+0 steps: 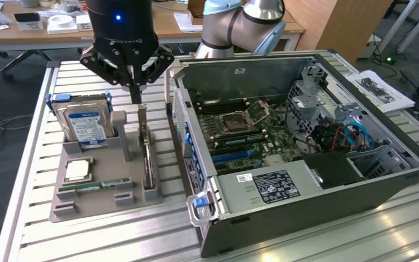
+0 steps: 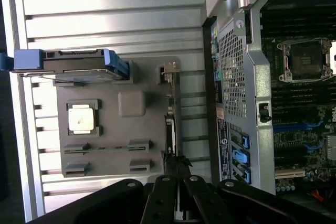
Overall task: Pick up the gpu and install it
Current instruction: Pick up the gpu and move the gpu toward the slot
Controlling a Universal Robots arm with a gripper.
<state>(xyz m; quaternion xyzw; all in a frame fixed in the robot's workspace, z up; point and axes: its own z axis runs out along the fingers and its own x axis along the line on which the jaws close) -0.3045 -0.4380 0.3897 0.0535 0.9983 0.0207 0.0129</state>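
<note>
Overhead, pincer (image 1: pixel 135 100) fully closed, tips by the upright gpu (image 1: pixel 147 157).

gripper (image 1: pixel 135 100) with fingers (image 1: pixel 135 93) closed together just above far end of gpu (image 1: pixel 147 158), gpu standing on edge in grey holder (image 1: pixel 93 206) on slatted worktop (image 1: pixel 122 240), hard drive (image 1: pixel 84 126), cpu (image 1: pixel 78 170) and green memory stick (image 1: pixel 93 186) in same holder, open pc case (image 1: pixel 297 207) at exterior view's right

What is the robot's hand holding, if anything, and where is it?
The hand holds nothing; it is closed just above the gpu's top edge, near one end; the card stands in the gray holder.
</note>
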